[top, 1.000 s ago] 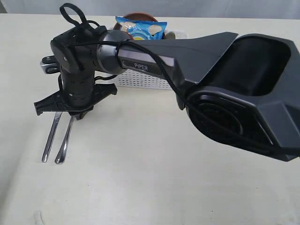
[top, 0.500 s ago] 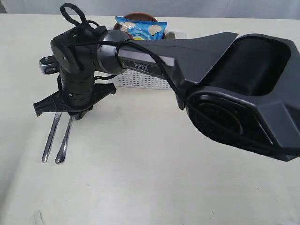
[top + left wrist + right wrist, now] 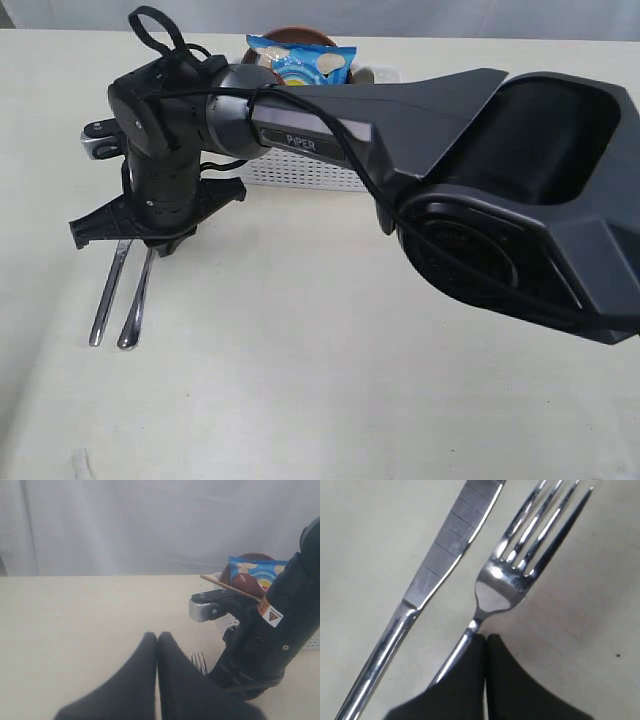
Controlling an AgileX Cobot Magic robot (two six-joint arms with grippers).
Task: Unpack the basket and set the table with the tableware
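Observation:
A steel knife (image 3: 105, 300) and fork (image 3: 137, 305) lie side by side on the cream table (image 3: 320, 400), left of the white perforated basket (image 3: 300, 178). My right arm reaches across to them. Its gripper (image 3: 165, 246) points down, shut and empty, with its tips (image 3: 486, 637) just over the fork's neck (image 3: 492, 597); the knife blade (image 3: 450, 540) lies beside it. In the left wrist view my left gripper (image 3: 157, 636) is shut on nothing, low over the table, with the fork tines (image 3: 199, 661) just beyond it. A chopstick (image 3: 225, 586) and a reddish-brown spoon (image 3: 245, 582) stick out of the basket (image 3: 227, 622).
A blue chip bag (image 3: 300, 60) and a brown plate (image 3: 290, 33) stand up in the basket. The right arm's large black body (image 3: 500, 200) covers the right half of the exterior view and hides part of the basket. A pale curtain (image 3: 150, 525) hangs behind the table.
The right wrist has shifted very slightly to the left above the cutlery. The knife and fork have not moved, and both grippers have stayed shut.

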